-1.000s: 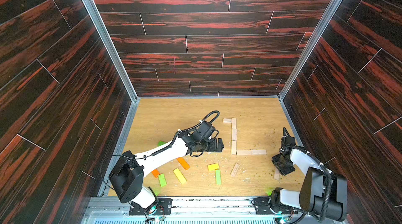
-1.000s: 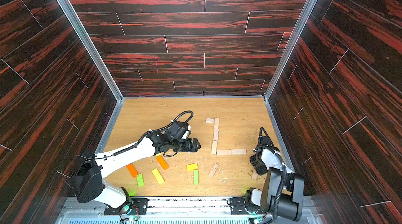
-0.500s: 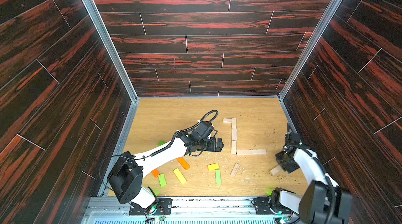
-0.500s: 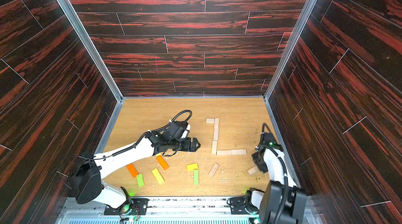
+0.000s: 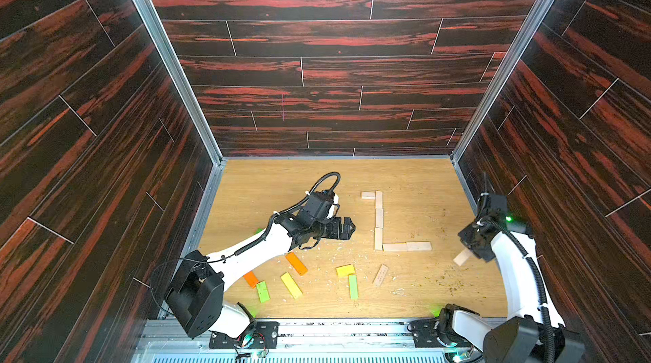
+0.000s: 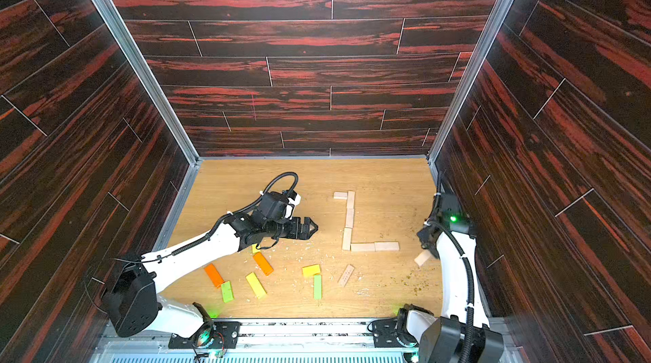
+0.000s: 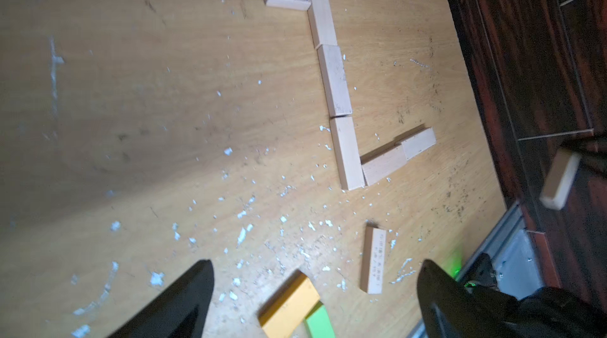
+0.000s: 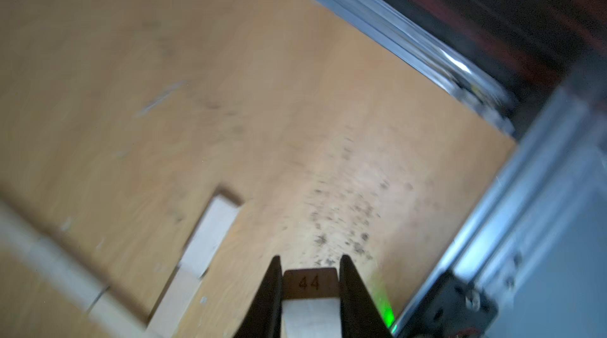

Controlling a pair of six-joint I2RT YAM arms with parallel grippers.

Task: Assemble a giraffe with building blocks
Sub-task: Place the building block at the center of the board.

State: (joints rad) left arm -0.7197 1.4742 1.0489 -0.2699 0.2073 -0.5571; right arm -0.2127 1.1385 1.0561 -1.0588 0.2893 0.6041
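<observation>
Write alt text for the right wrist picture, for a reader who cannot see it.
The right gripper is shut on a pale wooden block stamped 44, above a blurred wooden table. Other pale blocks lie end to end on it; a metal rail runs along its edge.

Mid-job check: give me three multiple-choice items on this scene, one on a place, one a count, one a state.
1. The printed pale plank lies: A) against the right wall; B) near the yellow plank; C) against the back wall.
2. Pale planks in the laid figure: A) four; B) six; C) nine.
3. The right gripper is: A) open; B) shut on a pale plank; C) shut on a green plank.
Answers: B, it lies close beside it; B, one, three, then two; B, jaws clamp pale wood.
</observation>
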